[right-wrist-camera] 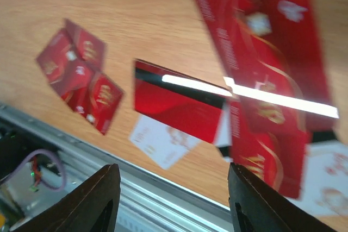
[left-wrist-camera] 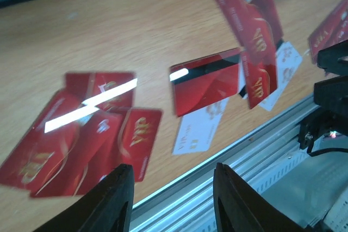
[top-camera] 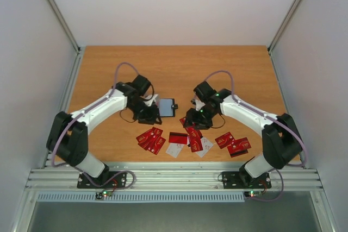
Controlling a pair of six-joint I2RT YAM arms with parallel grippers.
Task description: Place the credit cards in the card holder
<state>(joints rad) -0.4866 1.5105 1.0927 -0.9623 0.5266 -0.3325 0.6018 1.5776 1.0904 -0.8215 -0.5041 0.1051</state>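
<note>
Three loose clusters of credit cards (top-camera: 150, 139) lie along the near edge of the table (top-camera: 179, 63), just short of the aluminium rail (top-camera: 174, 176). The card holder (top-camera: 166, 104) sits behind them (grey inside up), between the arms, plain wood beyond it. Left gripper (left-wrist-camera: 173, 175) and right gripper (right-wrist-camera: 173, 172): fingers spread, nothing held, above the cards.

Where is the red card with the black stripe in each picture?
Top external: the red rectangular card with a black stripe lies a little below the picture's centre.
Left wrist: centre, slightly right.
Right wrist: centre.
Shared landmark: the white card peeking out from under it.
</note>
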